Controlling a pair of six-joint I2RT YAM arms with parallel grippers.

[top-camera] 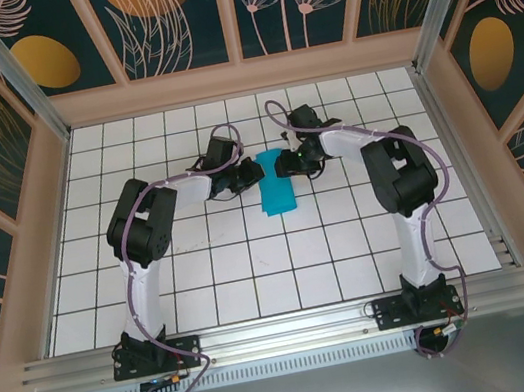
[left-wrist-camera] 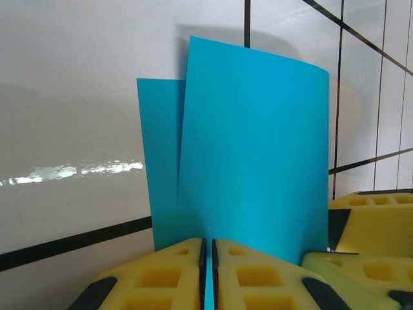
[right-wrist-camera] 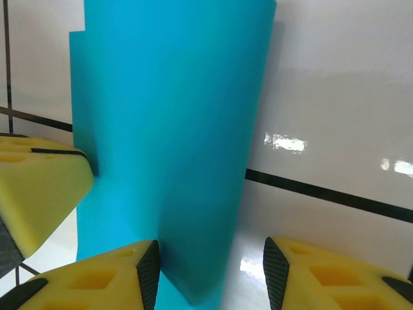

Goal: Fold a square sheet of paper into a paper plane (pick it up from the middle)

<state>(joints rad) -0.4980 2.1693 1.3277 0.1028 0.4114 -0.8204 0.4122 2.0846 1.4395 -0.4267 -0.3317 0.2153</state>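
The square sheet of paper (top-camera: pixel 276 193) is teal-blue and folded into a narrow layered strip near the middle of the table, between the two grippers. My left gripper (top-camera: pixel 239 172) is at its left edge. In the left wrist view my left gripper (left-wrist-camera: pixel 207 244) is shut on a thin edge of the paper (left-wrist-camera: pixel 251 142), and a flap rises in front of it. My right gripper (top-camera: pixel 294 162) is at the sheet's far right end. In the right wrist view my right gripper (right-wrist-camera: pixel 211 266) is open, with the curled fold of the paper (right-wrist-camera: pixel 168 129) lying between its fingers, close to the left one.
The white gridded table (top-camera: pixel 253 258) has wooden walls on three sides. A yellow finger (left-wrist-camera: pixel 377 223) of the right gripper sits close beside my left one. A finger (right-wrist-camera: pixel 39 190) of the left gripper shows at the left in the right wrist view.
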